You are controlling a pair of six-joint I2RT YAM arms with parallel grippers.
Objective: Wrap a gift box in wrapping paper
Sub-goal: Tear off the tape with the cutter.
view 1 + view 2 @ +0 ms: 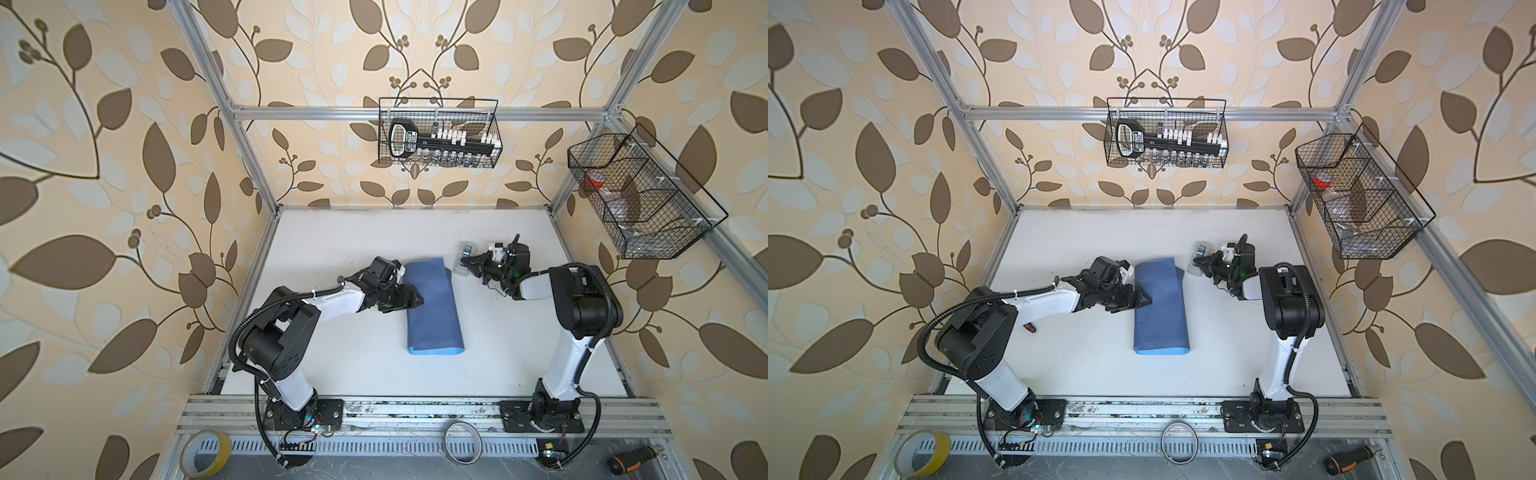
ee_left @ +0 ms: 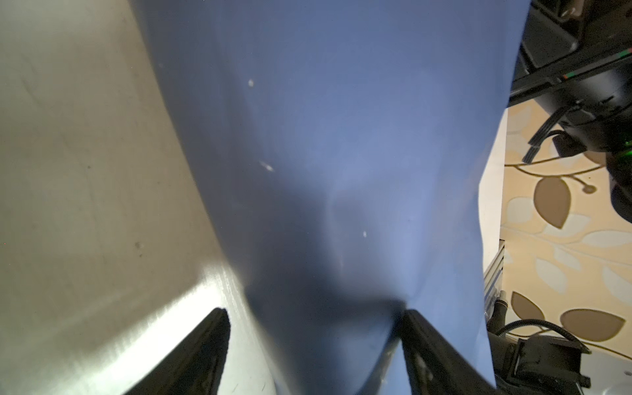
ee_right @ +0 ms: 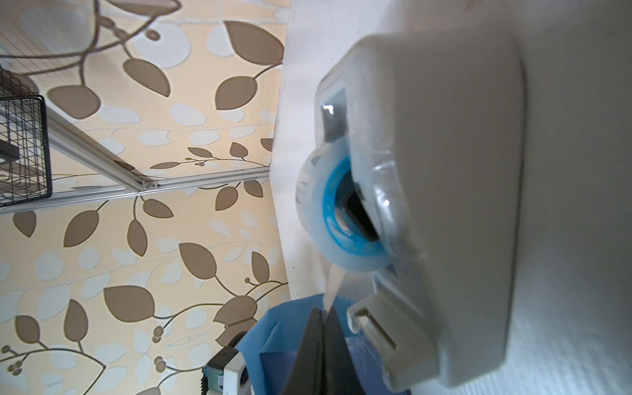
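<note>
The wrapping paper (image 1: pixel 432 307) (image 1: pixel 1160 307) lies mid-table, folded over into a long bundle with its slate-blue face up and a light-blue edge at the near end. The gift box is hidden. My left gripper (image 1: pixel 417 300) (image 1: pixel 1144 300) is at the bundle's left side. In the left wrist view its jaws (image 2: pixel 314 314) stand wide open, one finger over the paper (image 2: pixel 342 136) and one over bare table. My right gripper (image 1: pixel 465 262) (image 3: pixel 322 313) is shut on a clear tape strip (image 3: pixel 333 284). The strip comes off the grey-white tape dispenser (image 3: pixel 461 171) (image 1: pixel 460 270) at the paper's far right corner.
A wire basket (image 1: pixel 440 133) hangs on the back rail and another wire basket (image 1: pixel 640 199) on the right frame. On the front rail lie a yellow tape roll (image 1: pixel 205 453), a clear ring (image 1: pixel 462 442) and a screwdriver (image 1: pixel 633 457). A small red item (image 1: pixel 1030 327) lies under my left arm.
</note>
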